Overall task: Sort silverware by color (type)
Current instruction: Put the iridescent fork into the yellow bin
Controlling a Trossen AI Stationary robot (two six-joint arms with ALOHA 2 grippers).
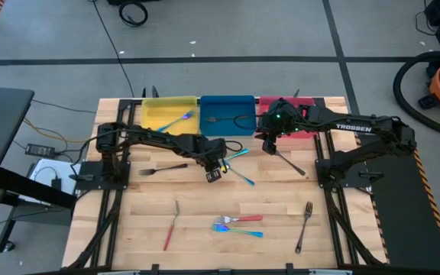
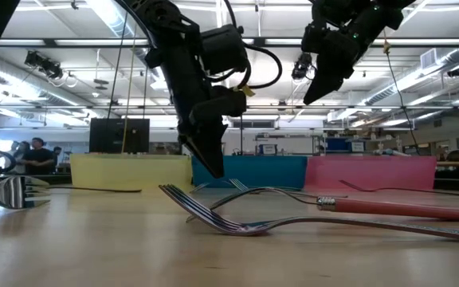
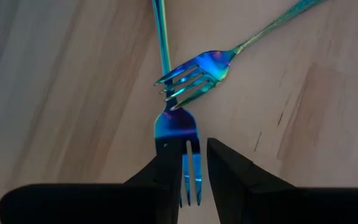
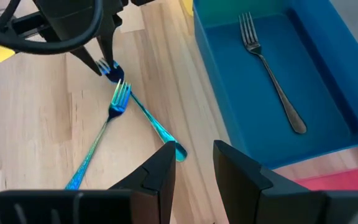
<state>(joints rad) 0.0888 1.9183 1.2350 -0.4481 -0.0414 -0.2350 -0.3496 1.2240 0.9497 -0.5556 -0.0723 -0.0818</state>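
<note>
Straddling one blue fork's (image 3: 178,134) tines, left gripper (image 3: 191,171) sits slightly open; right gripper (image 4: 191,163) hovers open, empty.

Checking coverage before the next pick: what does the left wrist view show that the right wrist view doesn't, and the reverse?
Left wrist only: a close-up of the left gripper open, its fingers straddling the head of a blue fork.

Right wrist only: the blue tray holding a grey fork, and the empty right gripper.

Both: that blue fork, tines meeting a second blue fork, on the wooden table.
</note>
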